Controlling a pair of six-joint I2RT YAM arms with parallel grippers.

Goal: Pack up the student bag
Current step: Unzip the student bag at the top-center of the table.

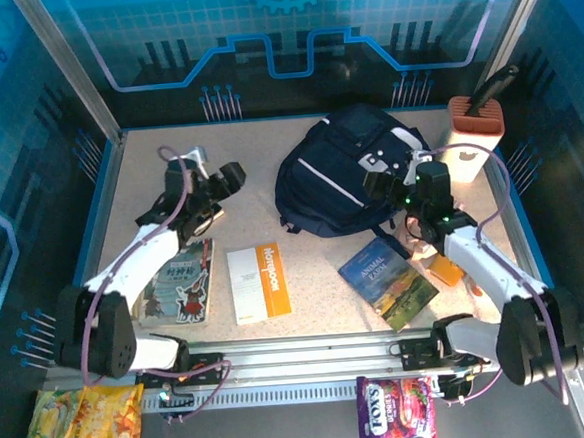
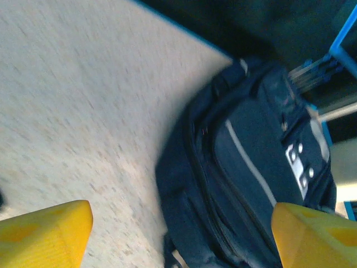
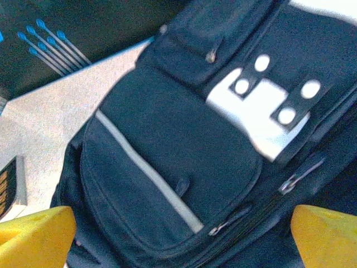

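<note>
While the student bag [image 1: 341, 175] lies flat at the back middle of the table [image 1: 252, 142], both arms point at it. Left gripper [image 1: 231, 176] hangs over bare tabletop near the bag's left edge, yellow fingers [image 2: 44, 234] spread wide, nothing between them. Right gripper [image 1: 380, 185] hovers over the bag's right side, jaws wide too, empty.

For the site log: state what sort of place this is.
Probably a staged robot test cell, not a classroom: blue circuit-print wall panels enclose a speckled table, and the student bag and books are laid out before a metal mounting rail.
</note>
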